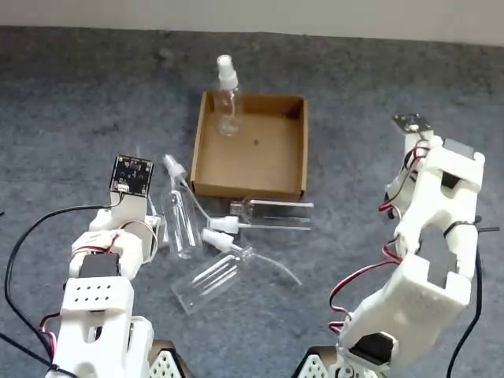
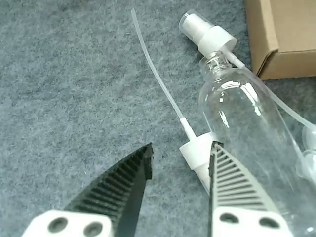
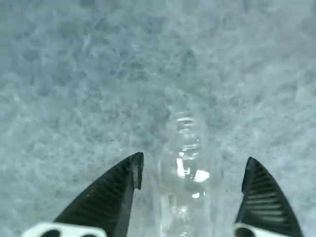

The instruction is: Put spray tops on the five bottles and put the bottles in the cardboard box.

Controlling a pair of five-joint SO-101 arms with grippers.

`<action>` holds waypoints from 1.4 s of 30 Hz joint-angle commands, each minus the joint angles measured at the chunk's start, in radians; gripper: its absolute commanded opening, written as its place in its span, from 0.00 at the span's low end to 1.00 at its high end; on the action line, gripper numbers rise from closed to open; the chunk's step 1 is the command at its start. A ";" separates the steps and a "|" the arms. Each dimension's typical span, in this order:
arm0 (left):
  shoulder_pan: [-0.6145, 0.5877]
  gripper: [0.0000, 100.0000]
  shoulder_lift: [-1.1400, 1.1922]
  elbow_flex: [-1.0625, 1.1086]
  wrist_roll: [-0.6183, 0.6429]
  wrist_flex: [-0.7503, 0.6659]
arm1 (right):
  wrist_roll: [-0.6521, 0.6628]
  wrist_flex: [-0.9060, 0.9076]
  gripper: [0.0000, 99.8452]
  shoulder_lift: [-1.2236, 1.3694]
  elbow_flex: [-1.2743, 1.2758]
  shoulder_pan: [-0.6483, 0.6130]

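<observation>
**Both Sets of Jaws Released**

The left gripper [image 2: 181,147] is held open; a loose spray top [image 2: 195,150] is touched by one finger, just beside a lying uncapped bottle [image 2: 242,113]. The right gripper [image 3: 195,160] is spread around a clear bottle [image 3: 185,173] on the carpet [image 3: 74,74]. An upright bottle [image 1: 227,98] is seen inside the cardboard box [image 1: 248,189].

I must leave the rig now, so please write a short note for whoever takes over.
Left claw: open, over a loose spray top beside a lying bottle.
Right claw: open around a clear bottle.
Done: one topped bottle stands in the cardboard box.
Left: add tops where needed, and box the other four.
</observation>
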 commanded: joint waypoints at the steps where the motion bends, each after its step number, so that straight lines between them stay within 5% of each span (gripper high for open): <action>1: 0.019 0.15 -0.024 -0.005 -0.008 -0.018 | -0.009 0.010 0.20 -0.013 -0.058 0.016; 30: 0.016 0.15 -0.024 -0.005 -0.008 -0.018 | 0.198 0.124 0.26 -0.013 -0.002 0.042; 42: 0.015 0.15 -0.024 -0.008 -0.008 -0.018 | 0.195 0.128 0.00 0.004 -0.010 0.042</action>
